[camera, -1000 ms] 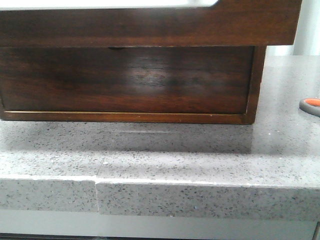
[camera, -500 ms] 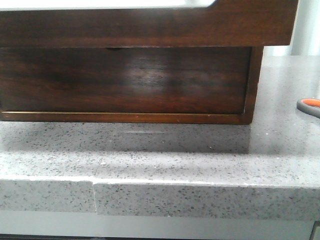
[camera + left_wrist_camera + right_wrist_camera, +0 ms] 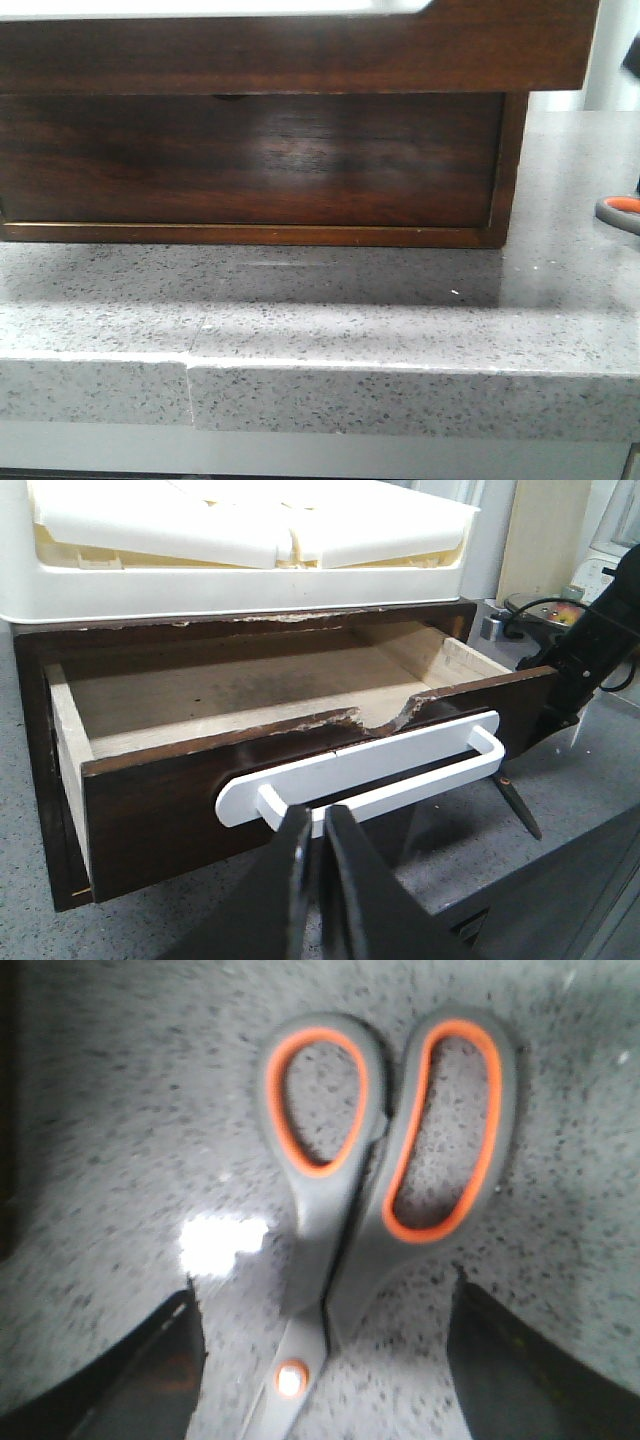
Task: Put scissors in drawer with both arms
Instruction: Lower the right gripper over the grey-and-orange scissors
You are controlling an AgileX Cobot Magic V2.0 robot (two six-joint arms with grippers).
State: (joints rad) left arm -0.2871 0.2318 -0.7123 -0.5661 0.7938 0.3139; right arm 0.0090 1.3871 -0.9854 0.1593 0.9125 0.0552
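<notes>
The scissors [image 3: 350,1220] are seen flat on the desk [image 3: 330,320], right of the chest, framed between the spread fingers of the right hand [image 3: 325,1360], long axis along its reach. The left hand [image 3: 315,880], pressed together, is held before the open drawer [image 3: 250,740].

Not much of the robot shows here. The left gripper [image 3: 318,865] has two matte black fingers [image 3: 280,900], flat-sided and narrowing toward the tips, with thin pale edges on the faces that meet. Past them, the right arm [image 3: 585,645] is a black, chunky, angular block with a black cable looping off it. The right gripper [image 3: 325,1360] shows only two dark blurry fingers [image 3: 520,1370], wedge-shaped.
</notes>
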